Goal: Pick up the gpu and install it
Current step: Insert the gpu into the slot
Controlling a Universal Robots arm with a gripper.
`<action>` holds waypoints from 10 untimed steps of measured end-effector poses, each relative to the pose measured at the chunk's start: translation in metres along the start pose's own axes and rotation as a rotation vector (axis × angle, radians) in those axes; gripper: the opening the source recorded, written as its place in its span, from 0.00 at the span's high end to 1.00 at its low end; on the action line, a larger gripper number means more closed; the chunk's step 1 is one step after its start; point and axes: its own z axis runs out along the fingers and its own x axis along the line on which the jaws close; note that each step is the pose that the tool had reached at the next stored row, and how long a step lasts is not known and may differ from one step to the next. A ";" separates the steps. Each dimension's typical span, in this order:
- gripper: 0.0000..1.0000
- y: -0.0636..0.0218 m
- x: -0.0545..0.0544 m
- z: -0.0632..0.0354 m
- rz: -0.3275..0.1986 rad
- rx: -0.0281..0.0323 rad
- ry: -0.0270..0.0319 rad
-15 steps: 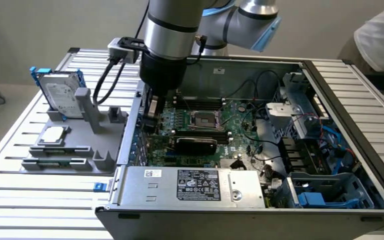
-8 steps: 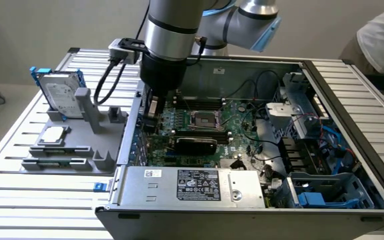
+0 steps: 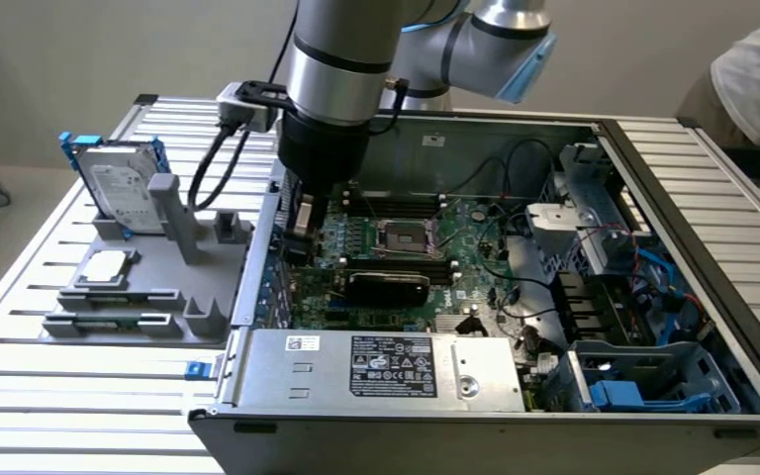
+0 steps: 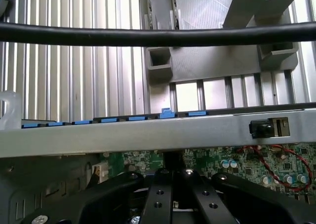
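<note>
Exterior view: PC case point(image 3: 697, 257) w/ motherboard point(image 3: 394, 257), gpu point(image 3: 304, 223) inside

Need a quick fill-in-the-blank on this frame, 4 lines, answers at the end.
1. The gripper is lowered ____ the open computer case.
2. Its jaws are ____.
3. The hard drive stands ____ in the grey holder, on the exterior view's left.
4. The frame around the hard drive is coloured ____.

Missing words: inside; shut; upright; blue.
</note>
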 end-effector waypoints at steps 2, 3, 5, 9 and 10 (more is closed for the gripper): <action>0.89 -0.0007 0.000 0.0001 0.001 0.0006 -0.0002; 0.89 -0.0014 0.000 0.0000 0.001 0.0007 -0.0003; 0.89 -0.0051 0.000 -0.0009 0.001 0.0007 -0.0003; 0.89 -0.0146 -0.001 -0.0030 0.001 0.0006 -0.0003; 0.89 -0.0171 -0.001 -0.0036 0.001 0.0006 -0.0003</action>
